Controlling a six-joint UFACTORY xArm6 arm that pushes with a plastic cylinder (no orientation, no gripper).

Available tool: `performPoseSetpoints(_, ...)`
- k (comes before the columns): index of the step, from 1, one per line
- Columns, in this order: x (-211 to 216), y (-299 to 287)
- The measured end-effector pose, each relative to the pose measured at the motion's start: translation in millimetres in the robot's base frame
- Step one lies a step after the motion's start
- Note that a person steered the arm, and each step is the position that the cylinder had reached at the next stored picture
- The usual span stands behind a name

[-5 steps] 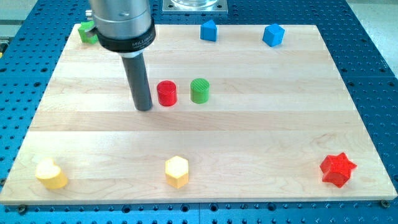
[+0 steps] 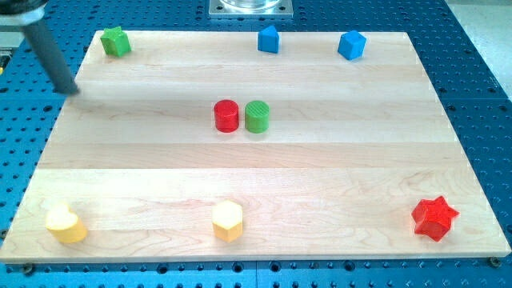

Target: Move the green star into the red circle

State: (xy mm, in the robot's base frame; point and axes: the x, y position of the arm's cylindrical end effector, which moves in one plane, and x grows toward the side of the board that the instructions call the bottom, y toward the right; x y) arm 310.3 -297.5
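The green star (image 2: 116,41) lies at the board's top left corner. The red circle, a short red cylinder (image 2: 227,116), stands near the board's middle and is close to a green cylinder (image 2: 258,117) on its right. My tip (image 2: 71,90) is at the board's left edge, below and to the left of the green star and far to the left of the red cylinder. It touches no block.
Two blue blocks (image 2: 269,39) (image 2: 351,45) sit along the top edge. A yellow block (image 2: 66,225) lies at the bottom left, a yellow hexagon (image 2: 227,221) at the bottom middle, a red star (image 2: 434,218) at the bottom right.
My tip has swung from just left of the red cylinder to the board's left edge. The red cylinder now sits a little further right, close to the green cylinder.
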Motion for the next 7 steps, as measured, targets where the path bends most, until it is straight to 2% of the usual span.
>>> performPoseSetpoints(1,-76.0,0.3)
performPoseSetpoints(2,-100.3,51.5)
performPoseSetpoints(3,-60.0,127.2)
performPoseSetpoints(4,-51.7,164.6)
performPoseSetpoints(6,-43.5,117.6)
performPoseSetpoints(7,4.2,149.7)
